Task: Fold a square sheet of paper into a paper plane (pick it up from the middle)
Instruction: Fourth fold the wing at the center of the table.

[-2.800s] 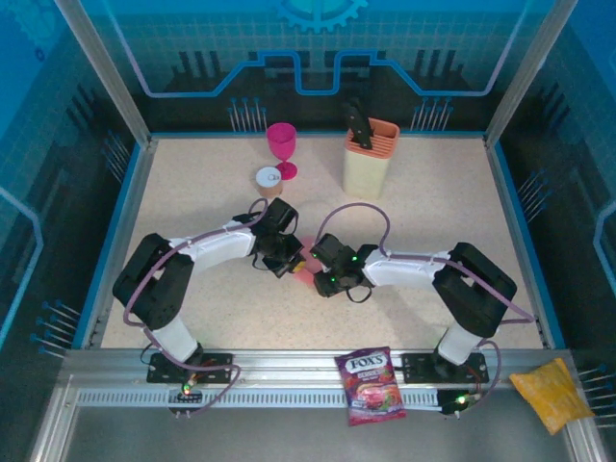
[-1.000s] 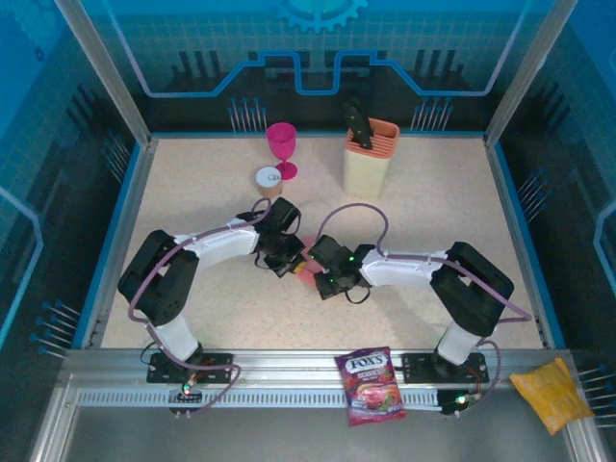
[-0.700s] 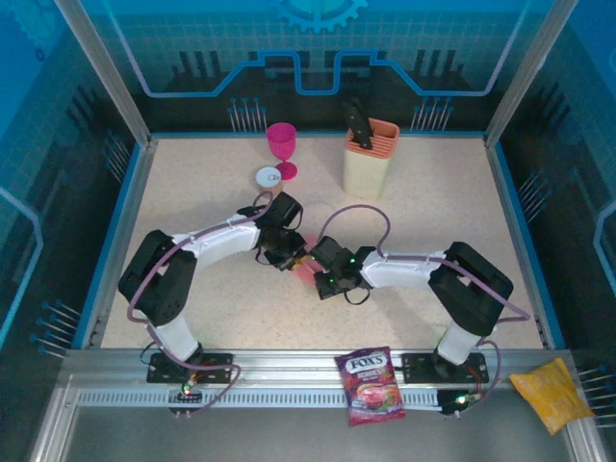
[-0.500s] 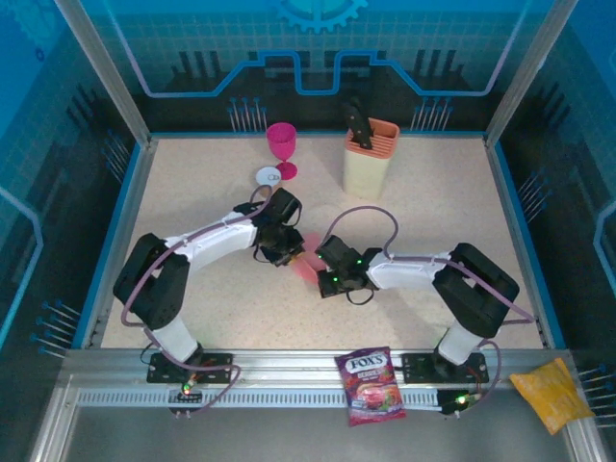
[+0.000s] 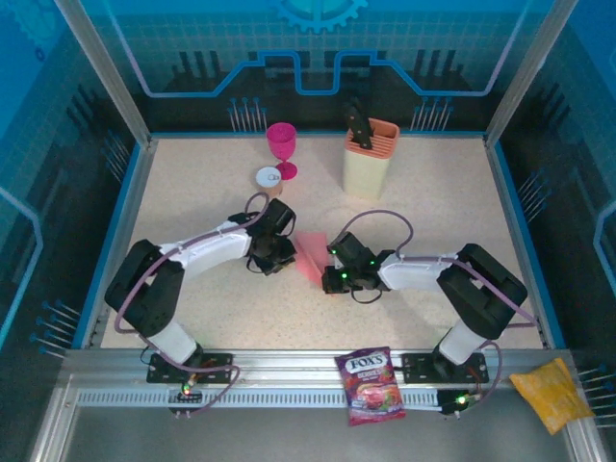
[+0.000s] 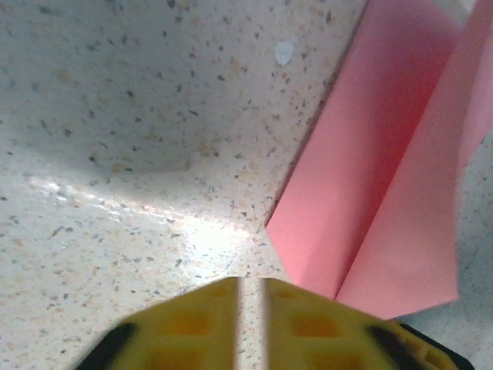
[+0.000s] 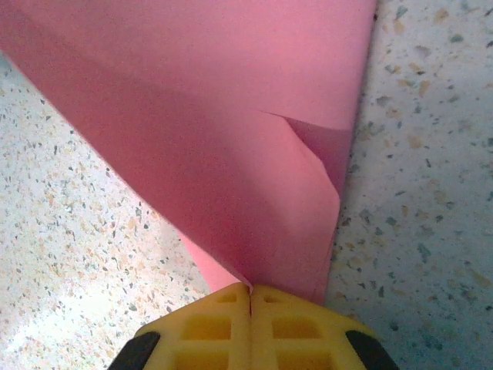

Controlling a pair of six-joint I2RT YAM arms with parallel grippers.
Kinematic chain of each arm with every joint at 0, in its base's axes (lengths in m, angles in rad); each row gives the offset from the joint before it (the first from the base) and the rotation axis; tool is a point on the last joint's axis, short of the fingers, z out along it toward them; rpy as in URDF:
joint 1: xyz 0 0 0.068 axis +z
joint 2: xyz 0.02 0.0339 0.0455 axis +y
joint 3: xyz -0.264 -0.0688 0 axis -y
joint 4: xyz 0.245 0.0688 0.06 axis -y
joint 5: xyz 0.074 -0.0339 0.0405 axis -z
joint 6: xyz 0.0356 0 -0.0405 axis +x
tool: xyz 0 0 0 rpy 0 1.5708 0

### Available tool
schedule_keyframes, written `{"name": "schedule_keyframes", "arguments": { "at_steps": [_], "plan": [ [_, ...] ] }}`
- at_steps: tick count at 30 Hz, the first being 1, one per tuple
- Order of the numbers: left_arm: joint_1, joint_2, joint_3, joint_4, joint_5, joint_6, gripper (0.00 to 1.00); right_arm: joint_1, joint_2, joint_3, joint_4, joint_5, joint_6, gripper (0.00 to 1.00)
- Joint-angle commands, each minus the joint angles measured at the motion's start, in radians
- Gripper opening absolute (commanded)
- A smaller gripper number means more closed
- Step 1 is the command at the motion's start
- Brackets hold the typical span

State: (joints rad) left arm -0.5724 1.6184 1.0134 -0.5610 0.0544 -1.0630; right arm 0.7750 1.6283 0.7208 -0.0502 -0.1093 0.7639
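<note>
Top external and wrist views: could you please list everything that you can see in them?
paper plane: one, salmon pink, mid-table
goblet: one, magenta, upright, far side, left of centre
small round item: one, white top, just in front of the goblet; too small to identify
holder: one, cream, far side, right of centre
black handle: one, black, sticking up out of the holder
candy bag: one, purple, on the near rail between the arm bases
yellow bag: one, yellow, near right corner
table: one, speckled beige
left hand: one, yellow fingers slightly apart, holding nothing, beside the plane
right hand: one, yellow fingers, shut on the plane's edge
</note>
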Motion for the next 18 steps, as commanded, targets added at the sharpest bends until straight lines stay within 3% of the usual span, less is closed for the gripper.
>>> {"name": "schedule_keyframes", "arguments": {
  "at_steps": [1,5,13,18],
  "plan": [
    [0.001,-0.067,-0.023,0.002,-0.074,0.002,0.39,-0.020,0.033,-0.055,-0.069,0.022,0.023,0.00],
    [0.002,-0.079,-0.040,0.048,-0.059,0.026,0.39,-0.034,0.032,-0.074,-0.037,-0.005,0.030,0.00],
    [-0.001,0.031,-0.017,0.156,0.089,0.112,0.02,-0.084,0.033,-0.137,0.072,-0.093,0.058,0.00],
    [-0.010,0.046,-0.005,0.170,0.108,0.162,0.00,-0.119,0.033,-0.194,0.180,-0.160,0.092,0.00]
  ]
}}
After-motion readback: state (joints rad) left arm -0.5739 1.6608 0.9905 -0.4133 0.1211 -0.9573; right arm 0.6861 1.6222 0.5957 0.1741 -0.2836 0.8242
